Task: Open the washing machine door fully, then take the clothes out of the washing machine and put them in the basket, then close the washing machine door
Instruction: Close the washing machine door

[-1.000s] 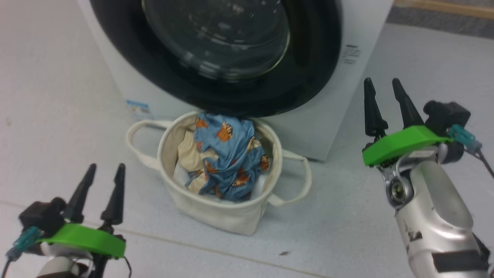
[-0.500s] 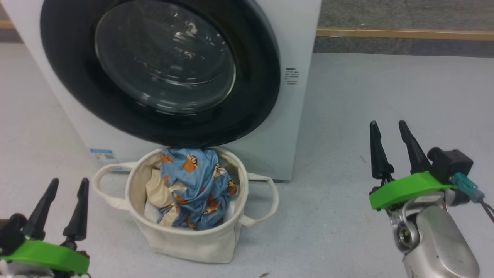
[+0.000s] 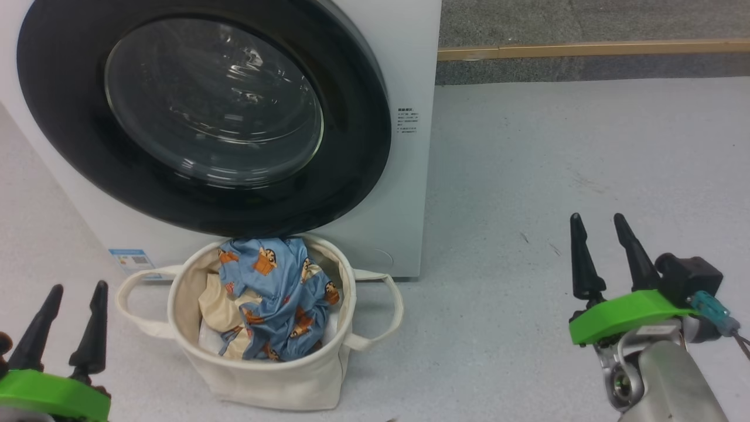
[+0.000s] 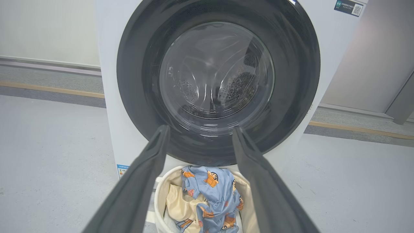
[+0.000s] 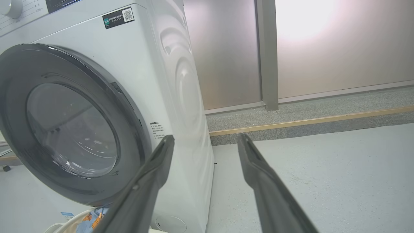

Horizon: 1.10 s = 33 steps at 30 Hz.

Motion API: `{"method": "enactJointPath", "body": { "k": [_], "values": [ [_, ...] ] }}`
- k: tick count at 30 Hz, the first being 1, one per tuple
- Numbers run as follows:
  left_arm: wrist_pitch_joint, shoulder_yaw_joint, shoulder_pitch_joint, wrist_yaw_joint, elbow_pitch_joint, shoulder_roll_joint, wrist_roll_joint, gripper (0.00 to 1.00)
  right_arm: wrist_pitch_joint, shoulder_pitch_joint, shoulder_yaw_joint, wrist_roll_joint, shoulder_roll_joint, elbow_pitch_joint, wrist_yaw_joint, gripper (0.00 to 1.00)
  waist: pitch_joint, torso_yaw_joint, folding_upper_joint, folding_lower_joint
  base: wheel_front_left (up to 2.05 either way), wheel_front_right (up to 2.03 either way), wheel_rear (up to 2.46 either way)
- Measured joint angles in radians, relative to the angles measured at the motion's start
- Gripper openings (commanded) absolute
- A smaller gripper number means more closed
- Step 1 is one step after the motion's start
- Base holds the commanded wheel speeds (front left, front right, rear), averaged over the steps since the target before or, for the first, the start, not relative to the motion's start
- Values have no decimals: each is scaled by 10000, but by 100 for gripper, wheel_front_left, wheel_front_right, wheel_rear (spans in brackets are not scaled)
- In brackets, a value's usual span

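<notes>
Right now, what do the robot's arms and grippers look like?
Both the left gripper and right gripper have two long tapered black fingers on a green bracket. The right one adds a silver forearm, black camera block and teal connector.

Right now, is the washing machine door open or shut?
Shut. The washing machine door sits flush against the front of the washing machine, with no gap along its black rim.

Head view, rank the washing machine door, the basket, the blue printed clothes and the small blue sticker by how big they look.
1. washing machine door, by far the largest
2. basket
3. blue printed clothes, lying inside the basket
4. blue sticker, smallest
No two look close in size.
</notes>
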Motion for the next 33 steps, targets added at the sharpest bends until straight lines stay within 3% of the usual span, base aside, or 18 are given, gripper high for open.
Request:
{"method": "enactJointPath", "body": {
  "k": [5, 33],
  "values": [
    [-2, 309, -10, 102, 92, -17, 31, 100, 0, 1, -295, -54, 10, -73, 0, 100, 39, -45, 0, 0, 0, 0, 0],
    [-2, -4, -158, -8, 468, -132, 543, 100, 0, 139, -303, -128, 21, 73, 0, 100, 61, 28, 0, 0, 0, 0, 0]
  ]
}}
